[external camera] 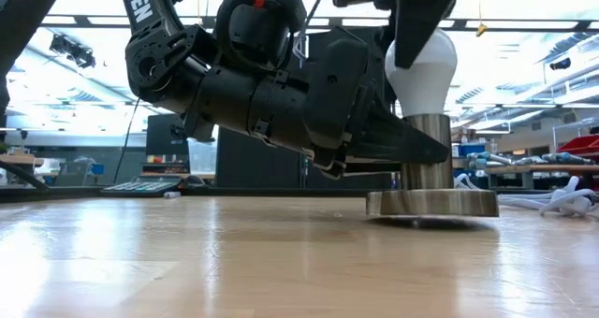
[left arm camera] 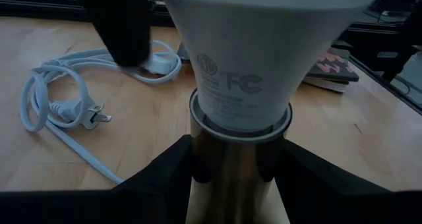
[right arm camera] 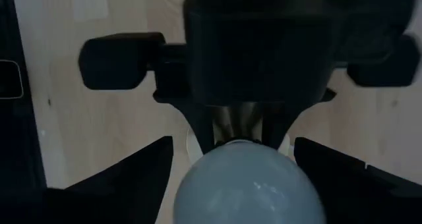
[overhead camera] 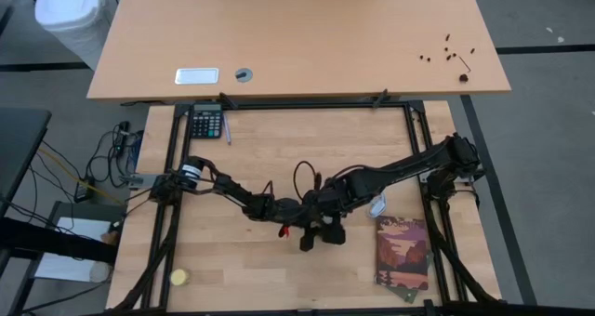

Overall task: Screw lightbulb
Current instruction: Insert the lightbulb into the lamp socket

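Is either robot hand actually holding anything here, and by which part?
The left hand clamps the brass socket stem below the lightbulb. The right hand straddles the lightbulb, open.

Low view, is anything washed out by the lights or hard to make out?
Low view: bright ceiling lights behind leave the arms as dark shapes, though the lightbulb stays readable. Right wrist view: the bulb's dome looks soft and bluish. Left wrist view: sharp print on the bulb.

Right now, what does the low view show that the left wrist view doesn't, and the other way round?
Only the low view shows the flat round base resting on the table and the bulb's rounded top. Only the left wrist view shows the printed markings on the bulb and a patterned book. Both show the lightbulb standing upright in the metal socket, with the left gripper closed around that socket.
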Robot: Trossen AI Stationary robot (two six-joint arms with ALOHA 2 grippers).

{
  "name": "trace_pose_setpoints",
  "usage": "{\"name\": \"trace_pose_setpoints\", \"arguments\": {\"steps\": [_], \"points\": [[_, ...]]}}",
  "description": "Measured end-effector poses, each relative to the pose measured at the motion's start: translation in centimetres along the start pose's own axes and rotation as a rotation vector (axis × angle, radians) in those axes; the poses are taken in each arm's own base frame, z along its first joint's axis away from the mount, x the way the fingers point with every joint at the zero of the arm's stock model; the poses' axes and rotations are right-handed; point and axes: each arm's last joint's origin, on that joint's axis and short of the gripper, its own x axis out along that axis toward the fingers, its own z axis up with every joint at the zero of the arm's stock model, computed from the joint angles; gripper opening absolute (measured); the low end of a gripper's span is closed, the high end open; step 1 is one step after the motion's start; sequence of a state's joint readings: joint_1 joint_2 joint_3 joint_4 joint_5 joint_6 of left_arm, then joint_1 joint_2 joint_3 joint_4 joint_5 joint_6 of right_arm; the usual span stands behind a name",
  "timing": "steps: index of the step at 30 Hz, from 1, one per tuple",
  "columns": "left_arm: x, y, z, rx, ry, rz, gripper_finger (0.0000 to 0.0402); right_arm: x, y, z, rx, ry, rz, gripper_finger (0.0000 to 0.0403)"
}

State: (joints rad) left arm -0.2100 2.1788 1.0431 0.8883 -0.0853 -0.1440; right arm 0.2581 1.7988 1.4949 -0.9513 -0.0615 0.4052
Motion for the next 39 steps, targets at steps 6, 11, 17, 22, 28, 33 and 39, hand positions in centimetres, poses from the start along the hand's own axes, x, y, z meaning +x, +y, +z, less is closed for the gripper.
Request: {"name": "trace_pose_setpoints", "arguments": {"steps": [6,11,17,22,28,33,39], "points": [[0.0,0.0,0.0,-0.001,0.003,0.0,0.0188,-1.0,0.2,0.4,-0.116,-0.019,-0.017,0.0332],[0.0,0.0,0.0,0.0,0.004,-0.001,0.0188,-1.9,0.3,0.6,-0.248,-0.009,-0.022,0.0332],[0.0,0.0,0.0,0.0,0.005,-0.003,0.0188,-2.5,0.6,0.7,-0.442,-0.006,-0.022,0.033],[0.0,0.0,0.0,0.0,0.005,-0.005,0.0189,-2.5,0.7,0.1,-0.562,0.046,-0.029,0.0329],[0.0,0.0,-0.1,0.002,0.009,-0.005,0.0188,-3.2,0.3,-0.8,-0.631,0.154,-0.081,0.0322],[0.0,0.0,-0.2,0.004,0.016,-0.005,0.0189,-3.4,0.1,-1.1,-0.63,0.187,-0.095,0.0314],[0.0,0.0,-0.2,0.004,0.017,-0.005,0.0188,-3.4,0.0,-1.8,-0.582,0.253,-0.107,0.0312]]}}
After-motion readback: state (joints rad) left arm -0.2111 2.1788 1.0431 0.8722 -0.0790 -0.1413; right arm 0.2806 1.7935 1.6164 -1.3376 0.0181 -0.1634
